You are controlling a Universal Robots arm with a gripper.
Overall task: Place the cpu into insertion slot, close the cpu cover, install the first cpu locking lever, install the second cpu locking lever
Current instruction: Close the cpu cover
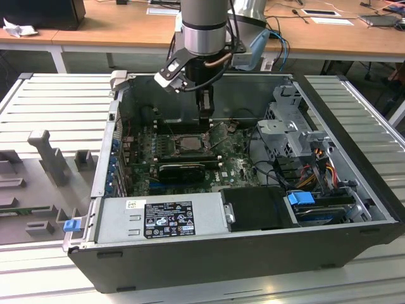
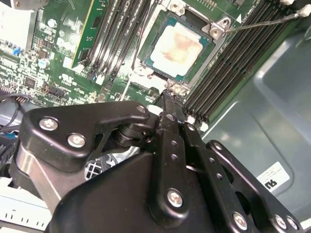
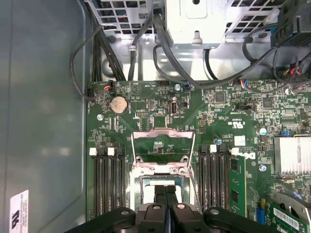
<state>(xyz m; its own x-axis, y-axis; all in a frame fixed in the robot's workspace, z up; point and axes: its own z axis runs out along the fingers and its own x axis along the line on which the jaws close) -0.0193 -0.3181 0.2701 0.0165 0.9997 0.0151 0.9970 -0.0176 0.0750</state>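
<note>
Pinched closed on nothing, end effector (image 2: 167, 98) with tips just short of the socket (image 2: 146, 57) edge. Seated flat in the socket, straight ahead of those tips: the cpu (image 2: 175, 47). Open beyond the socket, the cpu cover (image 3: 163, 131); raised beside it, a locking lever (image 2: 262, 22).

A robotics lab, this was: robot arm (image 1: 204, 25) over an opened computer case (image 1: 221, 259), ribbed metal bench (image 1: 57, 101), paper-strewn wooden desks (image 1: 120, 28) behind.

Silver-grey round arm (image 1: 204, 41), dark band near its end, a black cable (image 1: 171, 45) looping beside it; then the black claw (image 2: 167, 97), chunky linked bars studded with shiny silver screws (image 2: 175, 196).
</note>
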